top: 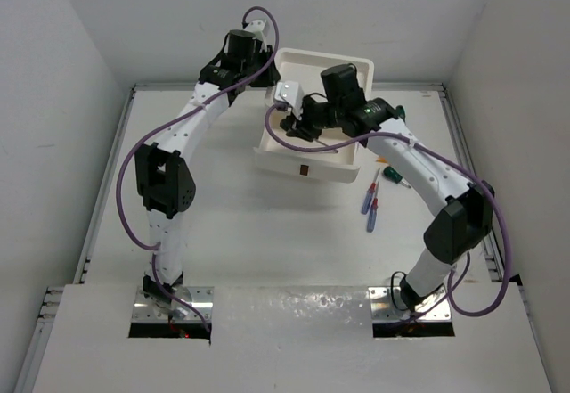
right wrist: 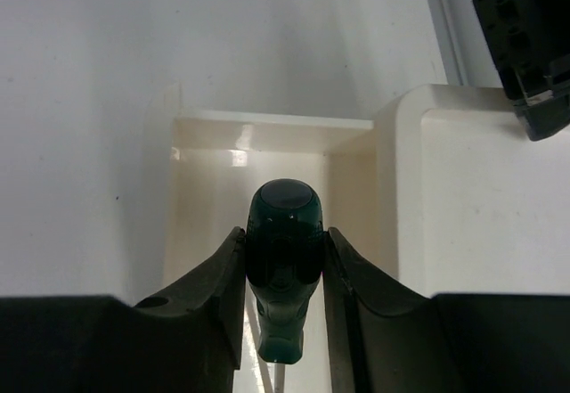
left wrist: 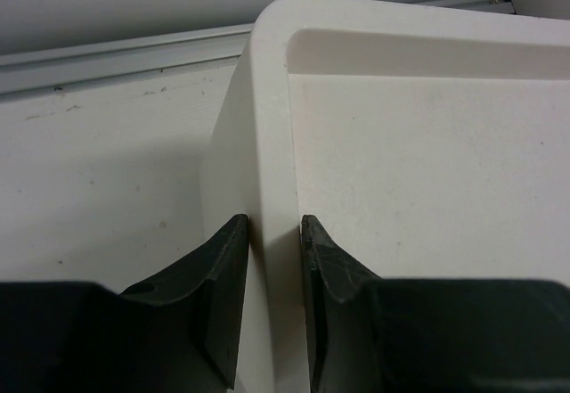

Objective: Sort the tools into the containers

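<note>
The drawer unit (top: 276, 161) is showing white, its square handle (top: 305, 171) red-brown. The right end effector (right wrist: 283, 233), black, is flanking a dark green screwdriver (right wrist: 283, 273). At four o'clock, blue-purple, red-tipped screwdrivers (top: 366, 199) are lying on the white desk (top: 249, 224).

1. The surface (top: 267, 233) is white and flat, with a pale rail (top: 105, 188) along its left side and back edge.
2. A white drawer unit (top: 307, 54) stands on it at the far middle, one drawer pulled out toward the near side.
3. Just right of that drawer, two blue-purple-handled screwdrivers (top: 370, 204) lie side by side, pointing roughly toward the far edge.
4. A green-handled screwdriver (top: 393, 176) lies just beside them, on the far right.
5. Two metal plates (top: 174, 302) sit at the near edge.
</note>
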Controlling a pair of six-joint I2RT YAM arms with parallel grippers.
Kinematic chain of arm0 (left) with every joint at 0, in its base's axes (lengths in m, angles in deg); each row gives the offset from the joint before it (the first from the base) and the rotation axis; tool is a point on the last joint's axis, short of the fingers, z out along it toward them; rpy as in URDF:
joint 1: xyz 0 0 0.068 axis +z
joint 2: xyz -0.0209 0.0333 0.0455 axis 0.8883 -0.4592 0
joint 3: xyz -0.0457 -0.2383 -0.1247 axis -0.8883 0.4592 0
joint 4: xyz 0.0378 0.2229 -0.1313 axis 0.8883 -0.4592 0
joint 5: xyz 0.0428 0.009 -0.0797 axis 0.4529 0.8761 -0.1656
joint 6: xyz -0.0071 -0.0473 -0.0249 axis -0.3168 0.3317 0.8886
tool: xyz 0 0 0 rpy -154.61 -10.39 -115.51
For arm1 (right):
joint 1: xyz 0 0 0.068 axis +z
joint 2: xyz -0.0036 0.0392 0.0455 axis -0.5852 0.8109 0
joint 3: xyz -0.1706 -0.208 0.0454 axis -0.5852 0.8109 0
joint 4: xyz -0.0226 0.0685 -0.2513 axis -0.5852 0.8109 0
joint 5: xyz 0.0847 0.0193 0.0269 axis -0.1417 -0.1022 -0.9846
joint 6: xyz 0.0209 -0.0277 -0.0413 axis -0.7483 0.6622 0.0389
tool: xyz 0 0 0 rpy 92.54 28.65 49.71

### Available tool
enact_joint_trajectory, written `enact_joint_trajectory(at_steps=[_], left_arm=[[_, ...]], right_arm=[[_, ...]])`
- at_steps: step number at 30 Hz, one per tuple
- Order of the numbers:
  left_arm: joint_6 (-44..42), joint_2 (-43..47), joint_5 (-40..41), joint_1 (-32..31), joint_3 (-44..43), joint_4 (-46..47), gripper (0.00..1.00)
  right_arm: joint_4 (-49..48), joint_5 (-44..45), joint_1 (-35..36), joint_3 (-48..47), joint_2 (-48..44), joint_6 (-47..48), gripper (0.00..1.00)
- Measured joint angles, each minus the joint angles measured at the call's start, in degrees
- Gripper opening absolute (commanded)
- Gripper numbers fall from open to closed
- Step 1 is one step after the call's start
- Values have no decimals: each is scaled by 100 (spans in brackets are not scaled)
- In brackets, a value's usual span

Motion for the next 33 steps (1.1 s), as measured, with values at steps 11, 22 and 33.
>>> enact_joint_trajectory(at_steps=[11, 22, 33], left_arm=[[-4, -13, 7, 0, 0, 39, 14], [-42, -17, 0, 0, -7, 35, 14], [-131, -136, -26, 2, -175, -9, 15]], right_arm=[[348, 719, 63, -769, 256, -651, 80], [-820, 1967, -2140, -549, -660, -3582, 15], [-1134, 3460, -3119, 24, 925, -5228, 23]])
